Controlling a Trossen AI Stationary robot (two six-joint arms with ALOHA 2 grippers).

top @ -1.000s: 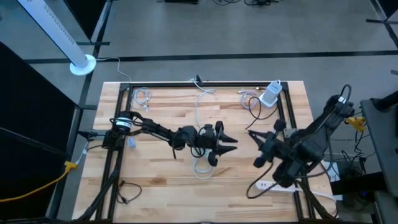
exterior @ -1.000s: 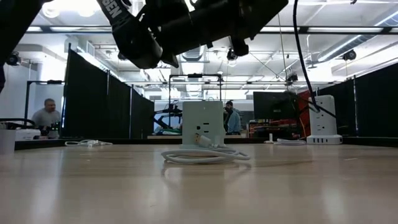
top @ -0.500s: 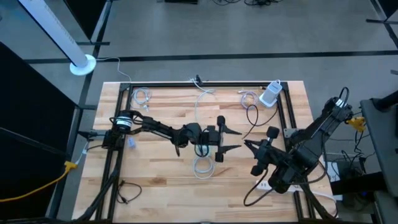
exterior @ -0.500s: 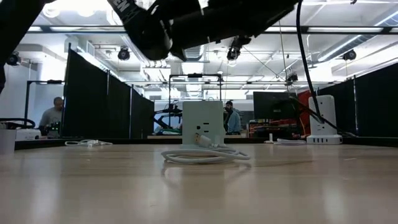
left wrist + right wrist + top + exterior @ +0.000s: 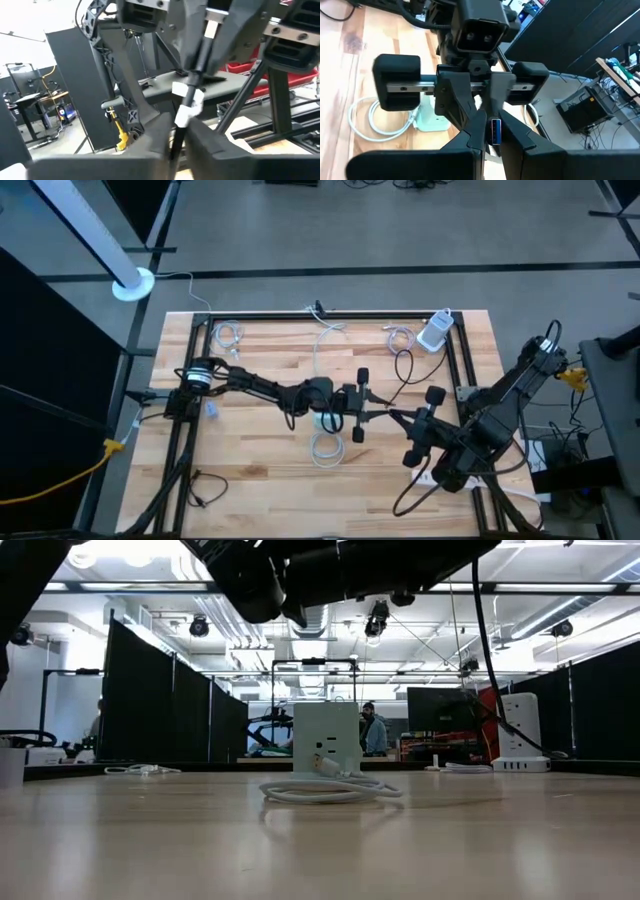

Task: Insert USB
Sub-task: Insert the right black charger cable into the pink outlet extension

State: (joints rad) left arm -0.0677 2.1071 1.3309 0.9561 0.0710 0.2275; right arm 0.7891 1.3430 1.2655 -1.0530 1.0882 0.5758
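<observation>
A USB plug (image 5: 495, 131) with a silver shell and blue tongue ends a black cable (image 5: 404, 367). It hangs in the air between my two grippers over the table's middle. My left gripper (image 5: 376, 412) comes from the left and is shut on the cable. My right gripper (image 5: 392, 416) faces it from the right and is shut on the plug. Below them a white outlet cube (image 5: 327, 738) stands on its base, with a coiled white cable (image 5: 325, 790) lying in front of it. My left gripper pinches the black cable (image 5: 176, 141) between its two fingers, just behind a white piece (image 5: 187, 104) on it. The fingers come level from the table's left, and the cable is lifted clear. My right gripper pinches the USB plug (image 5: 495, 136) between its two fingers (image 5: 517, 137). The fingers come from the table's right, along the plug. The plug is clear of the table, blue tongue showing.
A white charger (image 5: 435, 332) and small cable bundles (image 5: 228, 335) lie near the far edge. A black frame rail (image 5: 330, 314) runs round the table. A white power tower (image 5: 520, 735) stands far right. People (image 5: 372, 730) are in the room beyond.
My left gripper has moved a little toward the table's right and shut its partly open fingers on the cable. My right gripper has moved toward the near-left, carrying the plug up to my left gripper. The black cable's loop has shifted with it.
</observation>
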